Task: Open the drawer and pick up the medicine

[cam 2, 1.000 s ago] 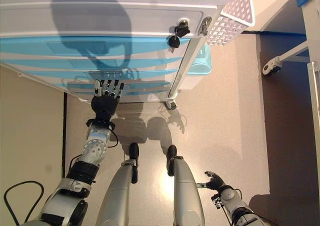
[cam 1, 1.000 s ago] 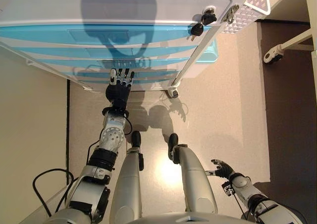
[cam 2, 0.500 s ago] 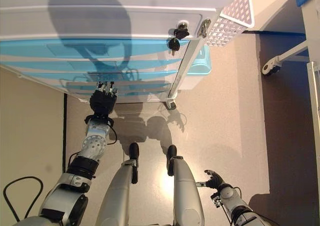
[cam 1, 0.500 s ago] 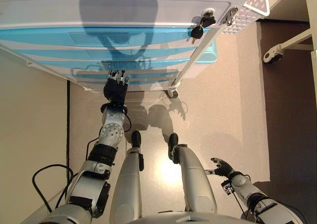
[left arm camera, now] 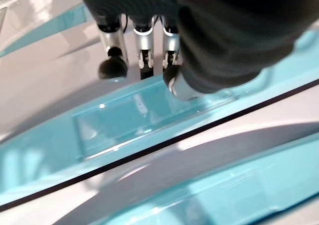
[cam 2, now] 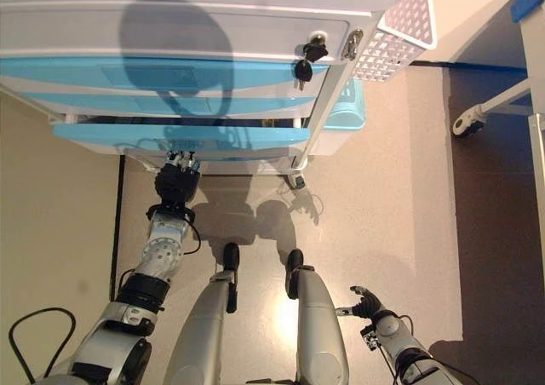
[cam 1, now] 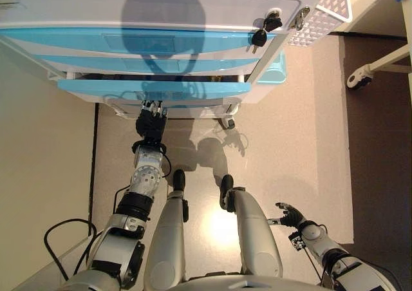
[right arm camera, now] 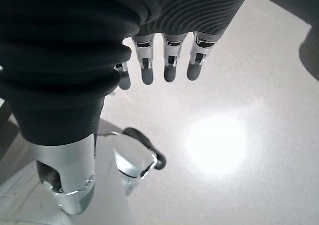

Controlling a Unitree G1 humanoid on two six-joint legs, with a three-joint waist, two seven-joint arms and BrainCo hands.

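A white cabinet [cam 1: 161,8] carries several light blue drawers. One lower drawer [cam 1: 154,87] stands pulled out a short way, leaving a dark gap behind its front. My left hand [cam 1: 151,120] is at that drawer's front. In the left wrist view its fingers [left arm camera: 142,51] curl onto the clear handle [left arm camera: 144,118] of a blue drawer front. No medicine shows in the gap. My right hand [cam 1: 291,215] hangs low on the right beside the leg, with relaxed fingers [right arm camera: 167,60] over the floor, holding nothing.
Keys [cam 1: 261,37] hang from a lock at the cabinet's right front. A white perforated basket [cam 1: 322,14] and a light blue bin [cam 1: 275,69] hang on its right side. A caster [cam 1: 356,78] of other furniture stands at the far right. A beige surface runs along the left.
My left hand's fingers went from straight to curled on the handle and drew back. The blue drawer has slid out toward me. The right hand has stayed put.
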